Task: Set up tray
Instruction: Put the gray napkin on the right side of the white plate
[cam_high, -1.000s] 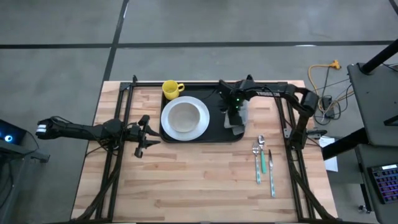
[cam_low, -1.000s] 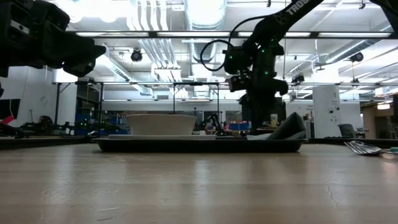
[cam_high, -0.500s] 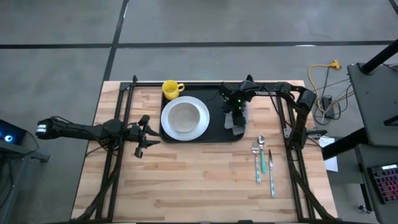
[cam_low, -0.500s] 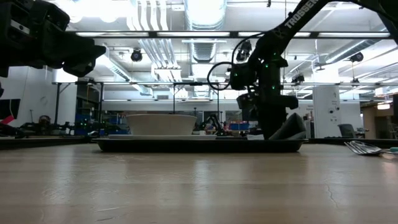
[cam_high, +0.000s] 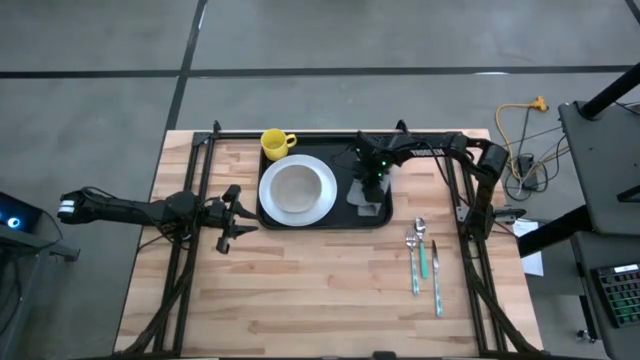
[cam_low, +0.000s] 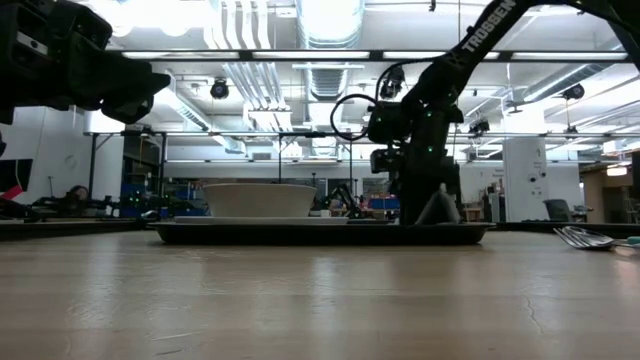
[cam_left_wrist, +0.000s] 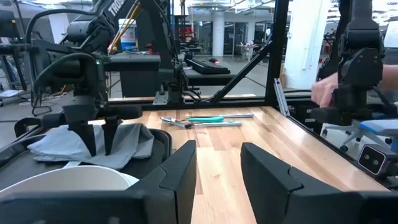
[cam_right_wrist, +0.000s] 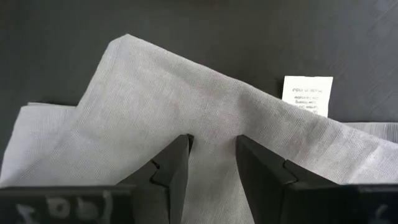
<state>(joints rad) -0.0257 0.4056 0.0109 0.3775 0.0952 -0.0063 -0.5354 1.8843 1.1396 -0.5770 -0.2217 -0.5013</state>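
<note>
The black tray (cam_high: 345, 218) lies at the table's far middle. It holds a white plate (cam_high: 297, 190) on its left half. A yellow mug (cam_high: 277, 143) stands at its far left corner. The grey napkin (cam_high: 366, 205) lies on the tray's right half. My right gripper (cam_high: 370, 186) points down onto the napkin and is part open around it; the right wrist view shows the cloth (cam_right_wrist: 186, 99) running up between the fingers. My left gripper (cam_high: 232, 218) waits open and level over the table's left side, holding nothing. My right gripper holds its two fingers part open near the napkin's middle, coming from above and pointing steeply down. The cloth forms a small peak (cam_low: 436, 205) at the fingers. The rest of the napkin (cam_left_wrist: 134, 140) spreads slack on the tray floor.
A fork, a spoon and a knife (cam_high: 422, 258) lie side by side on the bare wood to the right of the tray. The wide near half of the table (cam_high: 320, 300) holds nothing. Dark frame rails (cam_high: 190, 250) run along both table sides.
My right gripper has sunk toward the tray and shifted a little toward the table's left. The napkin, which stood in a tall peak at the tray's right rim, has come down and now lies lower and farther inside the tray.
</note>
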